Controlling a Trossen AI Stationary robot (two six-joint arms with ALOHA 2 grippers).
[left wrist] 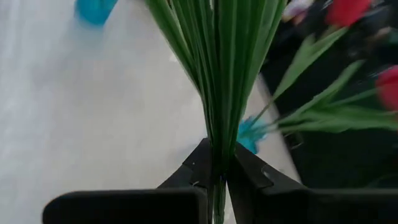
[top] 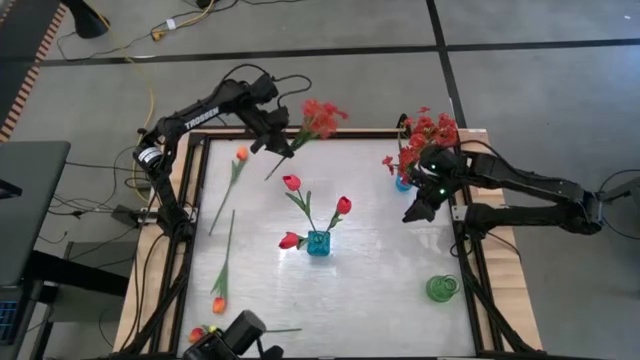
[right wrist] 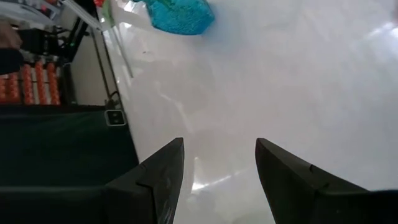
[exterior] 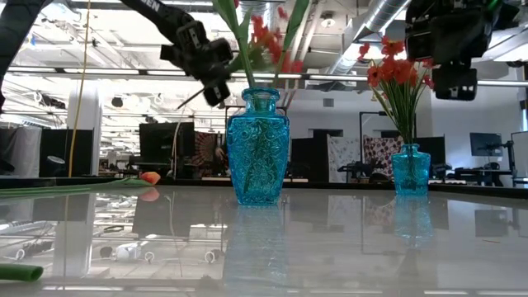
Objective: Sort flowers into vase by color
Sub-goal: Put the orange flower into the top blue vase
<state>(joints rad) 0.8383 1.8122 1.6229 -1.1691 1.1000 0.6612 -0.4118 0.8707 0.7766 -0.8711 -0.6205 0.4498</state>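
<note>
Left gripper [left wrist: 214,177] clamped on the bundled green stems of a red blossom spray [top: 318,118], held aloft over the table's [top: 380,270] far edge, toward its far left corner. Looks light and floppy, top-heavy; thin stems could slip, so grip low on the bundle. Right gripper [right wrist: 219,163] hangs open, empty, near the far right corner.
</note>
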